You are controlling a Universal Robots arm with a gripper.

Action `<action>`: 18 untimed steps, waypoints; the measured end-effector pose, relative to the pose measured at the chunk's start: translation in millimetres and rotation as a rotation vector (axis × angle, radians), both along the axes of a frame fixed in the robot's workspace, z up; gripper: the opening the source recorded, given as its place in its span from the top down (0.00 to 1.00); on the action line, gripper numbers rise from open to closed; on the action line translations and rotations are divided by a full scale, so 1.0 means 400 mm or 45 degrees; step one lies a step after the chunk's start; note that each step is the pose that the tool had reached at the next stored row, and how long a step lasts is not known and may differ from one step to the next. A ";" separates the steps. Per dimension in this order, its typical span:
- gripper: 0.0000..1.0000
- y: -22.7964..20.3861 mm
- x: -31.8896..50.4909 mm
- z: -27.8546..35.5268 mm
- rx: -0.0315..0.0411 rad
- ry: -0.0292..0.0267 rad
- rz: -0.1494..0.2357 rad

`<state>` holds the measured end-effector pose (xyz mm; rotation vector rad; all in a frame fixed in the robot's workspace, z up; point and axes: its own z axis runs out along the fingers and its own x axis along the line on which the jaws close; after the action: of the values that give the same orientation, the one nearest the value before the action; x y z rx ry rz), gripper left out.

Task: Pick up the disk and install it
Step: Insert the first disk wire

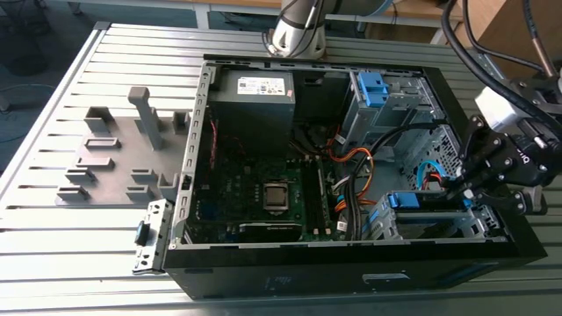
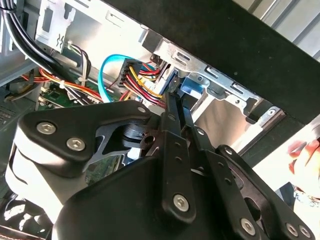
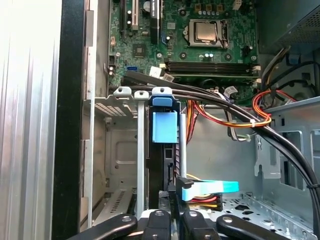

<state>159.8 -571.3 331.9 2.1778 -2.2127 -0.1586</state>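
Note:
The disk stands on edge in the drive cage at the near right corner of the open computer case. Its bright blue carrier shows at the top of the cage. My gripper hangs over that corner, at the exterior view's right. In both wrist views the two black fingers lie close together, and the gripper is shut, with its tips at the end of the disk's carrier. Whether anything is pinched between them is hidden.
A light blue flat cable plug and red-yellow power wires run right beside the fingers. Black cables cross above the cage. A second cage with a blue latch stands at the case's far right. A grey fixture block lies on the slatted table.

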 end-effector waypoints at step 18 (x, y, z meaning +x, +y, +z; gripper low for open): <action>0.77 0.000 -0.005 -0.017 -0.0039 0.0001 0.000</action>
<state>157.9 -571.3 325.1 2.1762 -2.2116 -0.1552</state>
